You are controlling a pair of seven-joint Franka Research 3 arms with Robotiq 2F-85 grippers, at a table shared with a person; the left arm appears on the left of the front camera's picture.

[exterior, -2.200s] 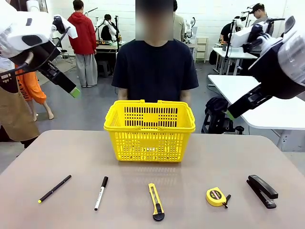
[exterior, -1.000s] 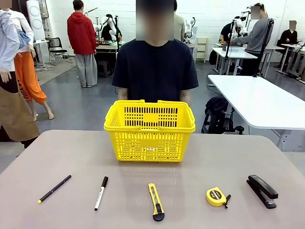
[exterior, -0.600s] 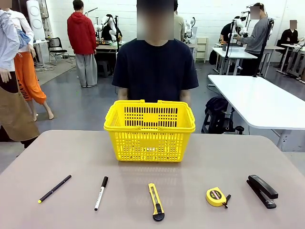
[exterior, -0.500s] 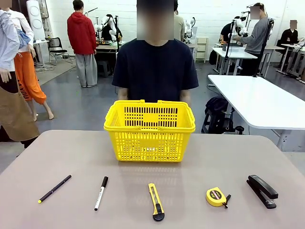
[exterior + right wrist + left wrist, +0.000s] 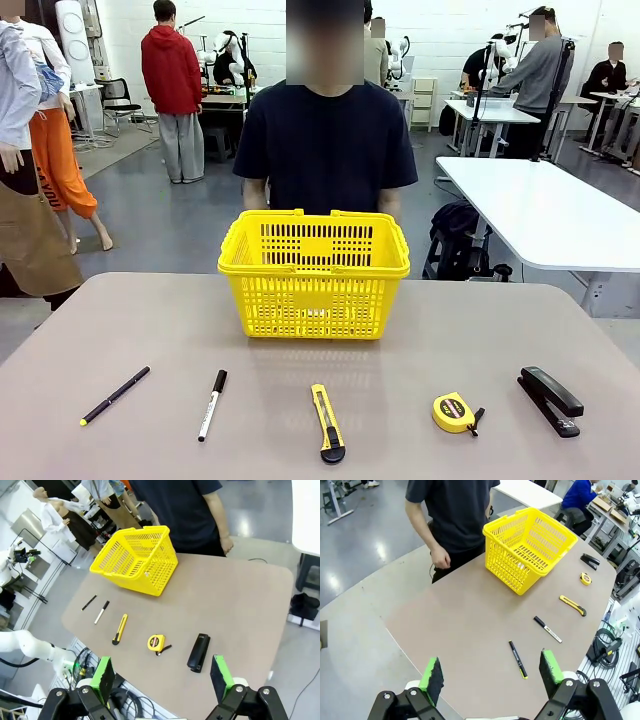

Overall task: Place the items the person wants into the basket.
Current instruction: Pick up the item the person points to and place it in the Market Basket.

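The yellow basket (image 5: 314, 272) stands at the table's far middle, in front of the person in a navy t-shirt (image 5: 325, 145). Along the near edge lie the white marker with black cap (image 5: 211, 405), the yellow-and-black utility knife (image 5: 326, 423) and the round yellow tape measure (image 5: 453, 412). High above the table's left end my left gripper (image 5: 490, 676) is open and holds nothing; the basket (image 5: 530, 547), marker (image 5: 547, 629), knife (image 5: 573, 605) and tape measure (image 5: 585, 578) lie far below. My right gripper (image 5: 160, 679) hangs open and holds nothing above the right end, over the tape measure (image 5: 156, 642), knife (image 5: 120, 629) and basket (image 5: 135, 560).
A thin black pen with yellow tip (image 5: 115, 395) lies at the near left and a black stapler (image 5: 549, 399) at the near right. The person's hands hang by the far table edge. A white table (image 5: 545, 215) stands to the right, beyond this one.
Both arms, which stood at the front view's upper corners 2.2 s ago, have left that view. The items, basket and person have not moved.
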